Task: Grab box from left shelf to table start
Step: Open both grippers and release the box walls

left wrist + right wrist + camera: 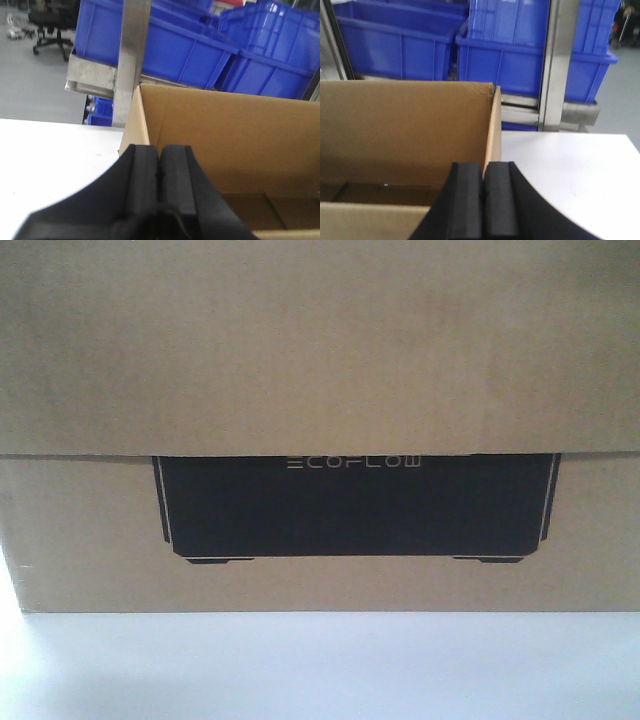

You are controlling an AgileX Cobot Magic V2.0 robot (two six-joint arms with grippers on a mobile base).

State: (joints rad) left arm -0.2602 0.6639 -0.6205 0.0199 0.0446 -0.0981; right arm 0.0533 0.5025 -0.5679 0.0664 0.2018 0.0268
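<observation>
The left claw (159,185) fills the near bottom of the view, its two black padded fingers (142,180) pressed together with no gap. Just beyond it stands the open box (225,150), its brown cardboard inner walls and floor showing, resting on the white desk (50,160), which spreads to the left. Behind the box a steel upright of the shelf (131,55) rises, with blue bins (165,45) on the rack. Far left, a black office chair (50,25) stands on the grey floor (30,85).
</observation>
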